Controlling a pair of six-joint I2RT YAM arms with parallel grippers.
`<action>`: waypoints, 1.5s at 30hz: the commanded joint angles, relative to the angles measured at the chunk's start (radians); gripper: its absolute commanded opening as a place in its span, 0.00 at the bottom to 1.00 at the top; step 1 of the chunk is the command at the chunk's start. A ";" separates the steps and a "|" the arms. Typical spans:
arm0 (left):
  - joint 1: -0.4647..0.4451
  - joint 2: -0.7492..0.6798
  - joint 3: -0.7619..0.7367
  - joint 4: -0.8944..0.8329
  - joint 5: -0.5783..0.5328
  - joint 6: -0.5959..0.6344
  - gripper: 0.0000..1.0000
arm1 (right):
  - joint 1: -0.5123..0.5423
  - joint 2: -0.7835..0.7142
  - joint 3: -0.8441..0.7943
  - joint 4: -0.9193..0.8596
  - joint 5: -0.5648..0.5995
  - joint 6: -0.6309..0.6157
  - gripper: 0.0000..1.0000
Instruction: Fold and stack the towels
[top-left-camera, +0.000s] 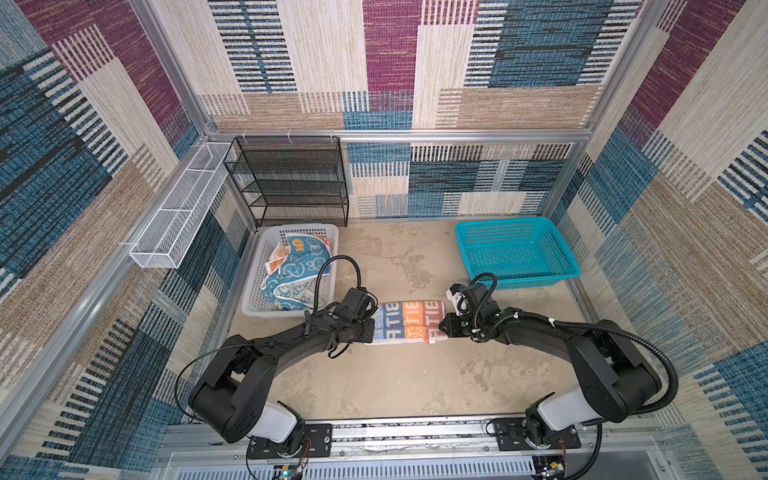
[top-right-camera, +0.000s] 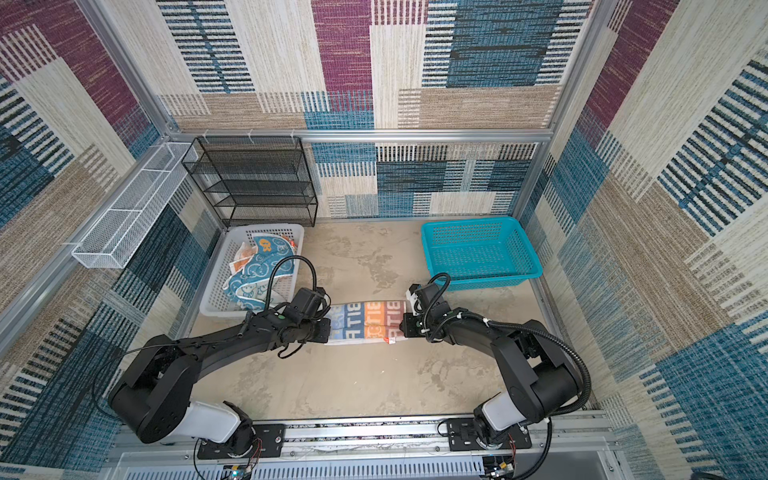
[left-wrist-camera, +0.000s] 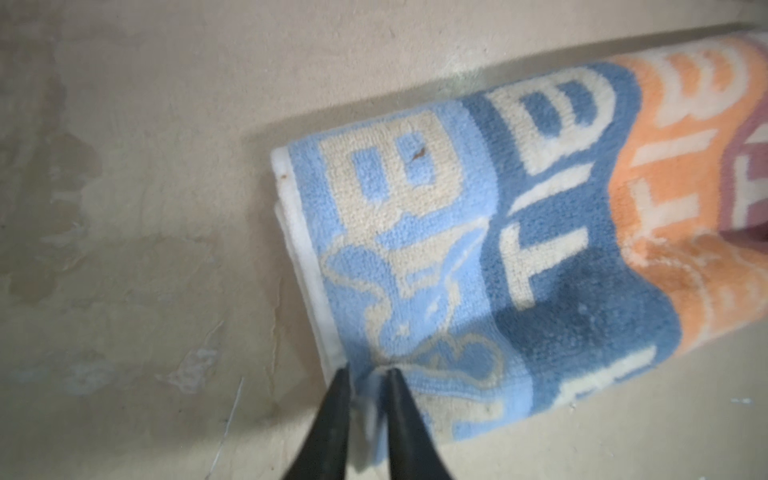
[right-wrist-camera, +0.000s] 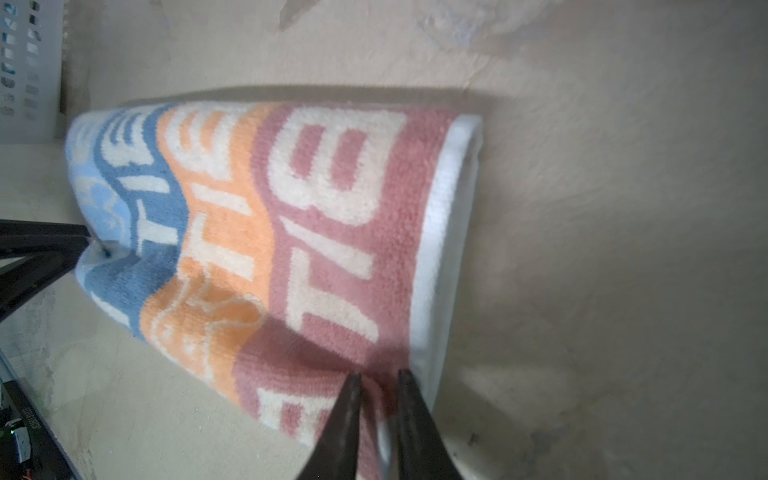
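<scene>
lettered towel (top-left-camera: 409, 322): folded strip at mid-frame in both top views; white "bit" repeated in each colour block.
left gripper (left-wrist-camera: 368, 374): narrow gap around the towel's light-blue corner; cannot tell if pinching.
right gripper (right-wrist-camera: 380, 376): narrow gap around the red corner; cannot tell if pinching.

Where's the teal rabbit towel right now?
In both top views the teal towel lies crumpled in the white basket, left of the lettered towel.
</scene>
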 joint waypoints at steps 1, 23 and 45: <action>-0.002 -0.051 0.005 -0.005 -0.003 -0.017 0.48 | 0.002 -0.032 0.022 -0.012 0.002 0.004 0.38; 0.004 -0.020 -0.055 0.399 0.193 -0.321 0.99 | 0.000 0.115 0.095 0.345 -0.214 0.198 0.99; 0.004 -0.147 -0.127 0.349 0.200 -0.315 0.99 | 0.005 -0.052 -0.004 0.296 -0.243 0.142 0.99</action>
